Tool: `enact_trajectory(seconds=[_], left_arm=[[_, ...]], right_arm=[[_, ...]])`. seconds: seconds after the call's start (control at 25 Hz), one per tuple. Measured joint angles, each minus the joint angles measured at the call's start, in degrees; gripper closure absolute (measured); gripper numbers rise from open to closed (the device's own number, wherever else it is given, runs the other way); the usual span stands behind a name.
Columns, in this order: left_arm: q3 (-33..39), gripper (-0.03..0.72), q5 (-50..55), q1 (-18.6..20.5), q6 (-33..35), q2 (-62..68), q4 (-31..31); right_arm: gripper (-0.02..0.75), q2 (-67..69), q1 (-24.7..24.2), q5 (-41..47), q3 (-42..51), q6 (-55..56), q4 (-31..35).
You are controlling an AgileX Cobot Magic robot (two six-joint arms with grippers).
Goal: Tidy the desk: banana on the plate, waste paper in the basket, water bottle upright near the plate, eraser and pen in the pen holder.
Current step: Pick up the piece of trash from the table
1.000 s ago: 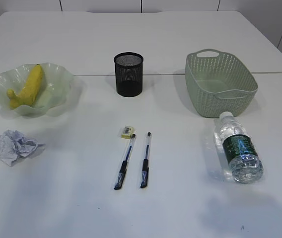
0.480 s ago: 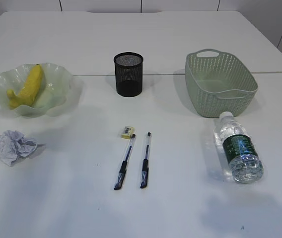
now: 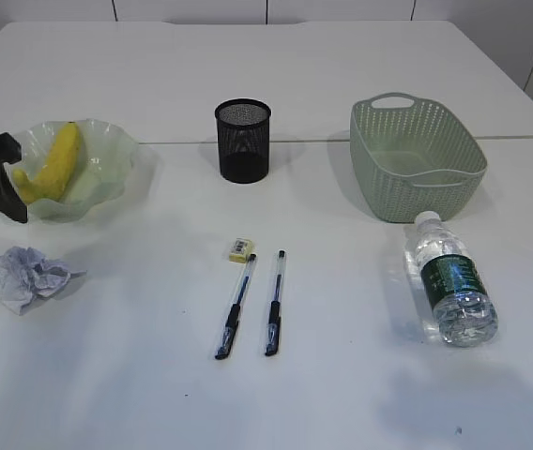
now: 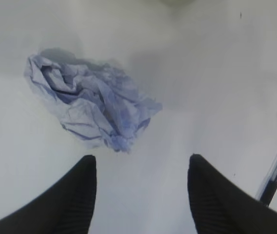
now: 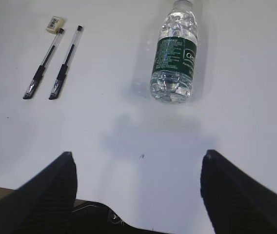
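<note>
you had the left gripper [image 4: 141, 163] hanging above the waste paper [image 4: 92, 107], its two dark fingers [image 4: 75, 195] spread apart with nothing between them. the crumpled bluish-white ball lay on the white table [image 3: 342, 394] just ahead of the fingertips, not touched by either one. from the exterior view, your left arm showed only as a dark piece at the left edge, in front of the plate [image 3: 107, 183], and the waste paper [image 3: 21, 275] sat near it toward the front.

your right gripper [image 5: 137, 163] was spread wide and also empty, with both fingers [image 5: 226, 195] low in the right wrist view over bare table. the water bottle [image 5: 175, 53] lay on its side ahead of it, cap pointing away, well apart from the fingertips. in the exterior view that water bottle [image 3: 451, 281] rested just in front of the basket [image 3: 417, 202], which was pale green and held nothing you could see.

the banana [image 3: 53, 164] lay in the wavy translucent plate at the far left. the pen holder [image 3: 243, 141], a black mesh cup, stood upright at the middle rear. the eraser [image 3: 240, 248], small and yellowish, lay in front of it, just beside the top end of the left pen [image 3: 236, 307]. the right pen [image 3: 274, 303] lay close alongside, roughly parallel, and the two were not touching. the same eraser [image 5: 55, 24] and both pens showed at the upper left of the right wrist view.
</note>
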Motion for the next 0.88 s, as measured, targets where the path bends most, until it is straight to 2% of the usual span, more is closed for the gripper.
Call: enact_trajectory(seconds=[0.2,0.4,0.64,0.88], left_arm=[[0.0,0.268,-4.12,0.0,-6.36,0.49,0.3],[0.0,0.268,-4.38,0.0,-15.77,2.06,5.93],[0.0,0.268,-4.8,0.0,-24.22,4.57,8.97],[0.0,0.268,-6.79,0.0,-25.89,8.1,9.56]], right_arm=[[0.154,0.0,0.0,-0.68,0.0,0.0,0.0],[0.154,0.0,0.0,-1.4,0.0,-0.11,0.0],[0.153,0.0,0.0,-1.44,0.0,-0.11,0.0],[0.154,0.0,0.0,-1.44,0.0,-0.22,0.0]])
